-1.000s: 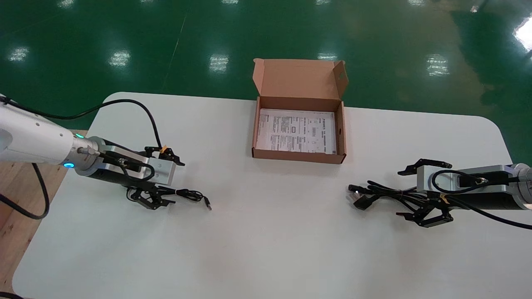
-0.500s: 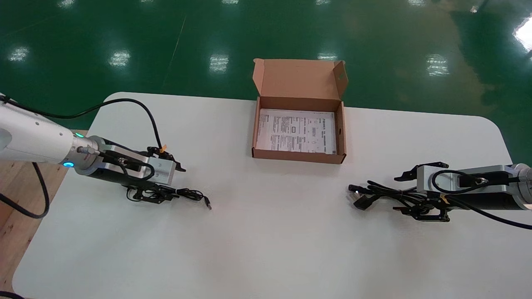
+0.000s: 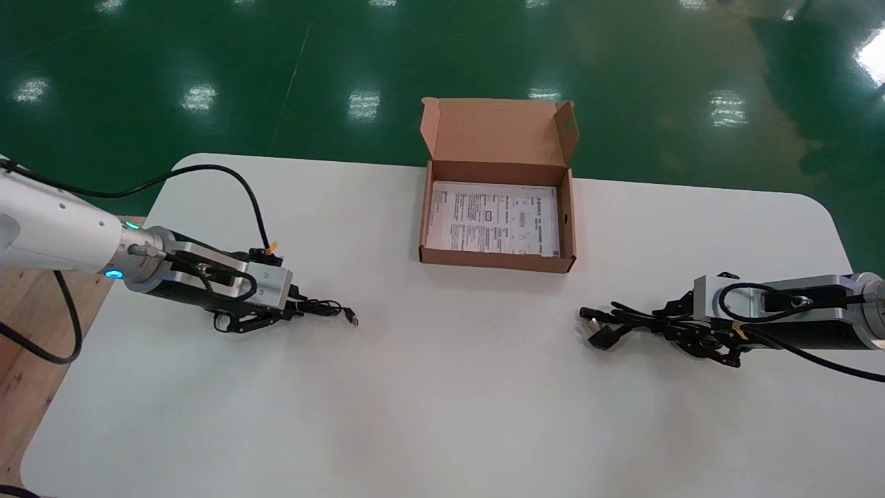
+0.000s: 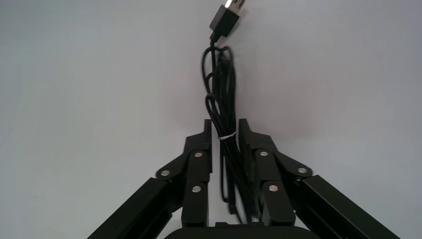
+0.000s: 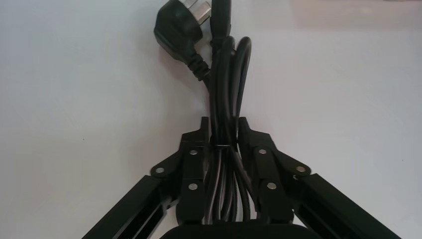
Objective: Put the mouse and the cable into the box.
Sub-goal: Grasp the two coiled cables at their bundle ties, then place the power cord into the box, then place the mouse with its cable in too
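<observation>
A thin black USB cable bundle (image 3: 325, 308) (image 4: 221, 84), tied with a white band, lies on the left of the white table, its plug (image 4: 229, 15) pointing away from the arm. My left gripper (image 3: 294, 311) (image 4: 225, 127) is shut on it at the band. On the right lies a thicker black power cable bundle (image 3: 626, 321) (image 5: 226, 74) with a mains plug (image 5: 179, 32). My right gripper (image 3: 674, 326) (image 5: 225, 124) is shut on that bundle. The open cardboard box (image 3: 494, 261) stands at the far middle. No mouse shows in any view.
A printed sheet (image 3: 492, 220) covers the box floor, and the lid (image 3: 494, 131) stands up behind it. Bare white table (image 3: 449, 387) stretches between the two arms and the box. Green floor lies beyond the far edge.
Both grippers were open around their bundles and have shut on them. The USB cable's plug has shifted a little farther from me.
</observation>
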`<control>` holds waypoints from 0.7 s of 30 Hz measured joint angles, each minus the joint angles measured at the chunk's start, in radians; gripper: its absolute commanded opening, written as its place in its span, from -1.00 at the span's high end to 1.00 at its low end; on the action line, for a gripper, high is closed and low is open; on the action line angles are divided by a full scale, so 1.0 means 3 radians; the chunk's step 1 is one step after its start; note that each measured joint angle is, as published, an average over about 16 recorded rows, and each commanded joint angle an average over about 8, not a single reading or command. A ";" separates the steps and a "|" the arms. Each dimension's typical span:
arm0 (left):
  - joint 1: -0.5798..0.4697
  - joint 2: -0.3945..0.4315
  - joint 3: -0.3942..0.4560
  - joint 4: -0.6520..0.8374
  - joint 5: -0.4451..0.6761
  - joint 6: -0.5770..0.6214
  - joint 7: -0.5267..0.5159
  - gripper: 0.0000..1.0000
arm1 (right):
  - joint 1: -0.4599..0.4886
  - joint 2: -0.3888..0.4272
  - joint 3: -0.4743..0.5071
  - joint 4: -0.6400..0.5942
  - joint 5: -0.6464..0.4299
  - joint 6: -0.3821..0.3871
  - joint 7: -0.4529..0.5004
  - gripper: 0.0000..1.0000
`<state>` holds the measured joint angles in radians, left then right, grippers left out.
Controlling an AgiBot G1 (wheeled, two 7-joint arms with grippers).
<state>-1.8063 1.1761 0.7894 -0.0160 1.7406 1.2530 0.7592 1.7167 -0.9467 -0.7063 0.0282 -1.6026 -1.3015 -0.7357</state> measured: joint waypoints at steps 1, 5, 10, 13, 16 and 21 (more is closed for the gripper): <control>-0.0016 -0.0006 0.0001 -0.0010 0.0002 0.0022 0.0012 1.00 | 0.0011 0.0000 -0.0002 0.0011 -0.0003 0.0005 -0.0007 1.00; -0.0126 -0.0061 -0.0015 -0.0074 -0.0021 0.0151 0.0079 1.00 | 0.0108 -0.0008 -0.0004 0.0094 -0.0012 0.0056 -0.0040 1.00; -0.0348 -0.0195 -0.0103 -0.0172 -0.0144 0.0317 0.0159 1.00 | 0.0300 -0.0091 0.0015 0.0244 -0.0001 0.0233 -0.0064 1.00; -0.0527 -0.0281 -0.0183 -0.0239 -0.0252 0.0380 0.0188 1.00 | 0.0422 -0.0209 0.0032 0.0336 0.0011 0.0419 -0.0081 1.00; -0.0721 -0.0346 -0.0272 -0.0294 -0.0371 0.0376 0.0177 1.00 | 0.0522 -0.0379 0.0056 0.0401 0.0032 0.0650 -0.0103 1.00; -0.1037 -0.0376 -0.0418 -0.0363 -0.0559 0.0242 0.0099 1.00 | 0.0570 -0.0745 0.0094 0.0406 0.0070 0.1065 -0.0159 1.00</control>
<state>-2.1175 1.0634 0.6641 -0.1249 1.5730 1.3256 0.7890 1.8877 -1.1703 -0.6781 0.1500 -1.5815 -0.9820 -0.7834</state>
